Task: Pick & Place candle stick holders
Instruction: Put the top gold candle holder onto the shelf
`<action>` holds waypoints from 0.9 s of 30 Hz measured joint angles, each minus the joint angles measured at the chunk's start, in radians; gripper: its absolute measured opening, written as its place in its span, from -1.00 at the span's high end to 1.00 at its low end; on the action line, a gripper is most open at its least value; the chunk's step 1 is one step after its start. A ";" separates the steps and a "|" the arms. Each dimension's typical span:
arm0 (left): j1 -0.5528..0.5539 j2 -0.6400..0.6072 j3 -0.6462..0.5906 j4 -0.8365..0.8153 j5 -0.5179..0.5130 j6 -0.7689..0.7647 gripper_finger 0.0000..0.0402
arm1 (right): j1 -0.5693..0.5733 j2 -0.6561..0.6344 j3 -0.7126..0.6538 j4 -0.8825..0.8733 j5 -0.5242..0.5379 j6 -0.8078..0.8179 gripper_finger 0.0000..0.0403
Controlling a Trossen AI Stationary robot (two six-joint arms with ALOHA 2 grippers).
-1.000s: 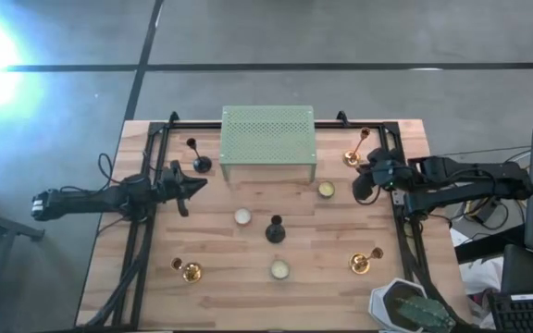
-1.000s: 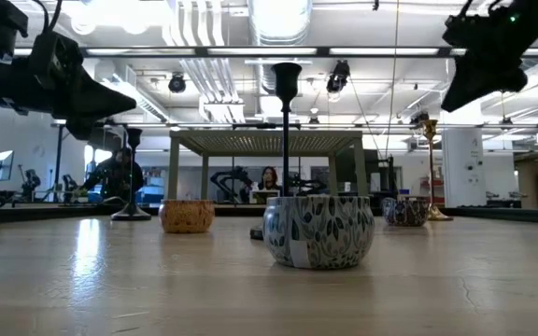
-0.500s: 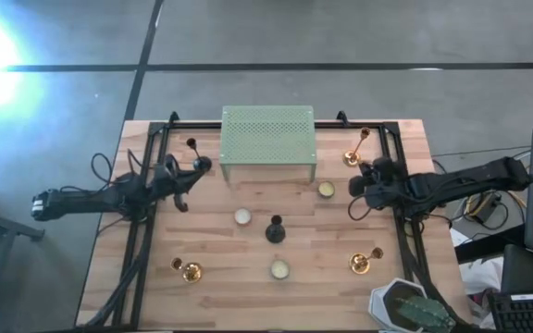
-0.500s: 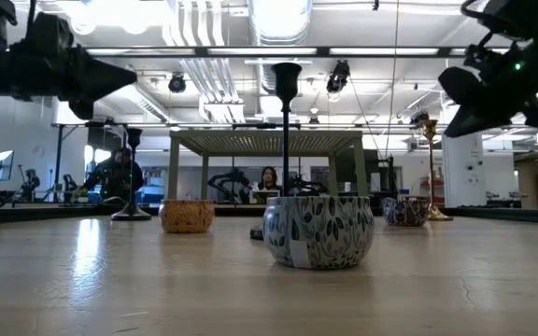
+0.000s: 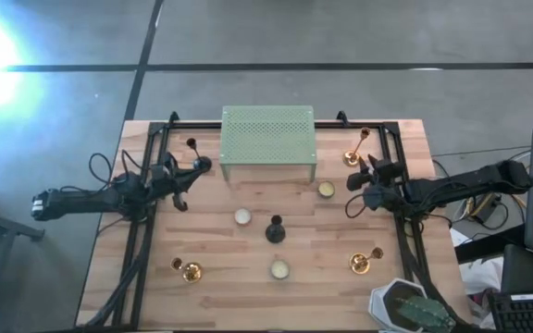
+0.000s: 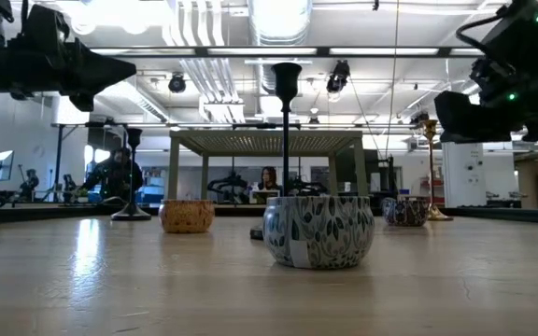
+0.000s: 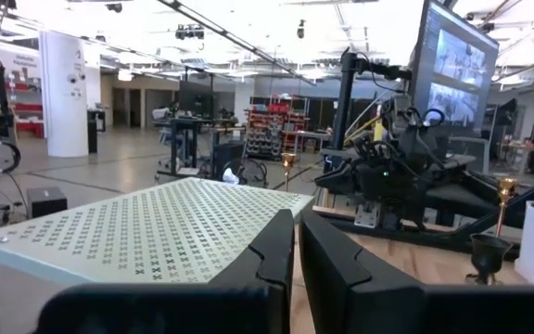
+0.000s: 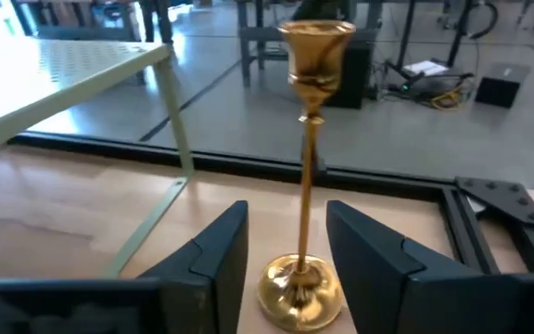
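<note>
Gold candle stick holder (image 8: 305,176) upright between right tool (image 8: 286,243) fingers, ungripped

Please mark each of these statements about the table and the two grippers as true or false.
1. The right gripper is open, its fingers either side of a gold candle stick holder. True.
2. The left gripper is wide open. False: it is shut.
3. A black candle stick holder stands near the table's middle. True.
4. The green stand lies tipped on its side. False: it stands upright on its legs.
5. Gold holders are stacked on the stand. False: none is on it.
</note>
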 joint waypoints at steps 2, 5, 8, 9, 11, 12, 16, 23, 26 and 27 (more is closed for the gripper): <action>0.000 0.000 0.000 0.000 0.000 0.012 0.87 | -0.015 0.000 -0.020 0.039 0.000 -0.001 0.24; 0.000 0.000 0.000 0.000 0.000 0.032 0.87 | -0.044 0.000 -0.045 0.088 0.000 -0.014 0.21; 0.000 0.000 0.000 0.001 0.000 0.033 0.87 | -0.073 0.000 -0.064 0.196 -0.010 -0.089 0.21; 0.000 0.000 0.000 0.001 0.000 0.033 0.87 | -0.084 0.000 -0.067 0.241 -0.026 -0.143 0.21; 0.000 0.000 0.000 0.001 0.000 0.033 0.87 | -0.112 0.000 -0.074 0.326 -0.068 -0.265 0.22; 0.000 0.000 0.000 0.001 0.000 0.034 0.87 | -0.128 0.000 -0.078 0.362 -0.087 -0.319 0.23; 0.000 0.000 0.000 0.002 0.000 0.035 0.87 | -0.205 -0.001 -0.089 0.427 -0.152 -0.397 0.27; 0.000 0.000 0.000 0.003 0.000 0.036 0.87 | -0.332 0.024 -0.101 0.503 -0.302 -0.437 0.32; 0.000 0.000 0.000 0.003 0.000 0.036 0.87 | -0.377 0.053 -0.102 0.569 -0.346 -0.484 0.32; 0.000 0.000 0.000 0.003 0.000 0.036 0.87 | -0.392 0.065 -0.102 0.594 -0.355 -0.504 0.31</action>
